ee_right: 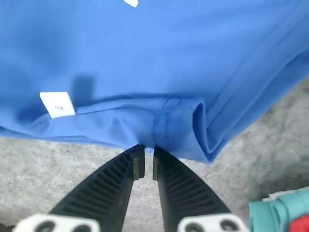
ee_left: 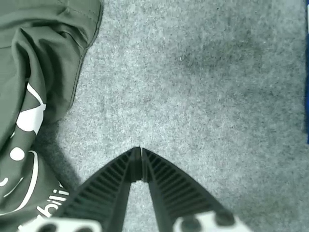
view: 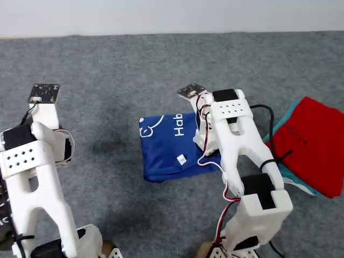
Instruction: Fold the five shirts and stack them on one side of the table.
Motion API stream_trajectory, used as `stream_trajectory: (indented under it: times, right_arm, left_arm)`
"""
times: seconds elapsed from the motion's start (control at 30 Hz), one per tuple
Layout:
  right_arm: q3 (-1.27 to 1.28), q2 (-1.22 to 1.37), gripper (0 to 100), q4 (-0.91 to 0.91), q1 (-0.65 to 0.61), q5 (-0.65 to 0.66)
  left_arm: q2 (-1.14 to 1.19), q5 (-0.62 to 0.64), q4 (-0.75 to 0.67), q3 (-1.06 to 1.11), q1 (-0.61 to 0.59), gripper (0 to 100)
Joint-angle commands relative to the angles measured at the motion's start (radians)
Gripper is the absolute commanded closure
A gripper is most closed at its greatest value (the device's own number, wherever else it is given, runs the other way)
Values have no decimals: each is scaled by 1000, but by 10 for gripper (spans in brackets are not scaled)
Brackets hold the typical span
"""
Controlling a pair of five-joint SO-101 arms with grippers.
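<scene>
Blue shirt [ee_right: 145, 63] hem at tips of right claw [ee_right: 144, 154]

The table [view: 107, 70] is covered in rough grey felt. A folded blue shirt [view: 166, 148] lies flat near the middle. At the right edge lies a teal shirt [view: 299, 183] under a red shirt [view: 314, 145], and at the left a rumpled dark shirt [ee_left: 29, 96] with white print.

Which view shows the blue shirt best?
The high view: the blue shirt lies folded there, with most of its outline visible. The right wrist view shows one edge of the shirt close up. The left wrist view catches a thin blue strip, likely its edge.
</scene>
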Motion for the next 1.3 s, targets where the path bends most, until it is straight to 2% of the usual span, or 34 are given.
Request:
stream_trajectory:
  times: [0.0, 0.13, 0.5, 0.97, 1.27]
  right_arm:
    - [-11, 21, 957, -21, -1, -9]
    - [-5, 58, 957, 2, -1, -9]
    - [-14, 71, 957, 205, -1, -9]
    - [-17, 70, 969, -54, -22, -9]
    - [-23, 79, 983, -54, -28, -9]
  left_arm:
    - [-32, -12, -18, -10, 2, 996]
    - [-32, -12, -15, -7, 2, 996]
    - [-32, -12, -17, -12, 2, 996]
    - [-32, -12, -32, -12, 2, 996]
    - [-32, -12, -29, -12, 2, 996]
